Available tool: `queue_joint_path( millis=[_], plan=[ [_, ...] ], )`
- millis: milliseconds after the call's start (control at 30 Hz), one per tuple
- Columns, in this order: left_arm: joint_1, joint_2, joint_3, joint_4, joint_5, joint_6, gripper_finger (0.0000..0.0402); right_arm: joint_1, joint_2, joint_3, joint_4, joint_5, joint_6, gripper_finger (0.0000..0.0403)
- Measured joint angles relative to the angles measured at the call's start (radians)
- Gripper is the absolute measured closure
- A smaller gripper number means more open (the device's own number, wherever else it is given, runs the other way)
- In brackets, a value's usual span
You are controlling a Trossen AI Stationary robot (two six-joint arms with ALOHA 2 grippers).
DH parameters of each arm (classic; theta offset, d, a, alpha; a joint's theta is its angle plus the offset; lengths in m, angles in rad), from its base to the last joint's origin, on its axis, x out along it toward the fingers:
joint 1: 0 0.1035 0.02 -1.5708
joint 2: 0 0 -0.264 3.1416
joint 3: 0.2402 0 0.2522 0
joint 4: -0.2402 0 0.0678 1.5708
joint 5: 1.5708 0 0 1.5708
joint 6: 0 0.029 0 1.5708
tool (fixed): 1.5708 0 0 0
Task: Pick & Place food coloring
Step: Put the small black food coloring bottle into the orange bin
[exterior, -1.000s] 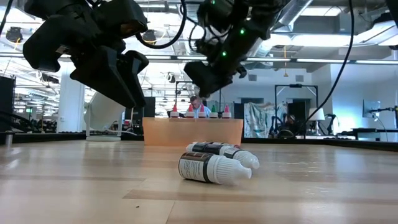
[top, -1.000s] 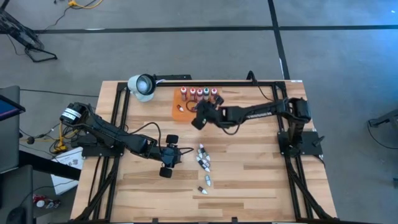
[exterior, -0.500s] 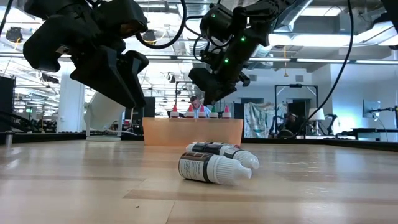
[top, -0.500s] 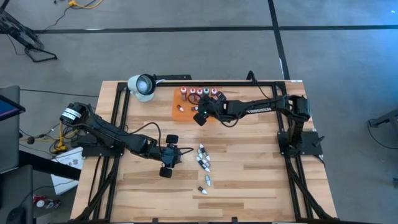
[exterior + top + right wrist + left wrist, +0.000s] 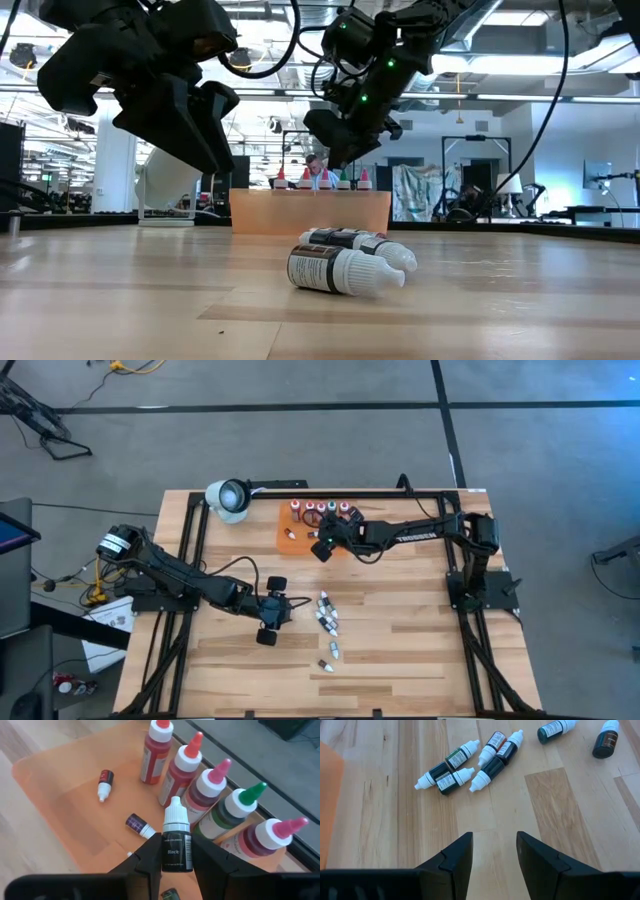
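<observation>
My right gripper [image 5: 176, 862] hangs over the flat orange tray [image 5: 60, 795], shut on a small dark food coloring vial [image 5: 176, 840] with a white cap, labelled "Black". A row of larger red, pink and green bottles [image 5: 200, 787] stands along the tray's far side [image 5: 320, 510]. At least four small vials [image 5: 104, 784] [image 5: 139, 825] lie on the tray floor. Several more vials [image 5: 470, 762] lie on their sides on the wood [image 5: 327, 615]. My left gripper [image 5: 492, 855] hovers open just left of them [image 5: 285, 610]. My right gripper pinches the vial's dark labelled body [image 5: 176, 855] between its two fingers. The fingers slant down from the table's right side and lie along the vial. Its white cap [image 5: 176, 815] sticks out past the fingertips, and the vial is lifted clear above the tray.
A white round lamp-like object [image 5: 228, 498] sits at the table's far left corner, left of the tray. Black frame rails [image 5: 190, 560] run along both sides of the table. Bare wood lies between the tray and the loose vials.
My right gripper, with the vial, has swung a short way toward the table's far edge, farther over the tray and nearer the row of bottles, rolling slightly. It has kept still for the last half second.
</observation>
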State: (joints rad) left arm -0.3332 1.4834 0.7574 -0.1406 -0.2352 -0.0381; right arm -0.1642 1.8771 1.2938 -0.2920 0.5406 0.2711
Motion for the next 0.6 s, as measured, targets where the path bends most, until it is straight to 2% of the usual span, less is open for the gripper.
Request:
queue_joint_path(
  millis=[433,600],
  plan=[
    [0.000,0.000,0.000,0.001,0.000,-0.006,0.0255,0.002,0.000,0.000,0.000,-0.021,0.017,0.0234],
    [0.000,0.008,0.000,0.040,0.000,-0.005,0.0255,0.043,0.000,0.000,0.000,-0.022,-0.024,0.0221]
  ],
)
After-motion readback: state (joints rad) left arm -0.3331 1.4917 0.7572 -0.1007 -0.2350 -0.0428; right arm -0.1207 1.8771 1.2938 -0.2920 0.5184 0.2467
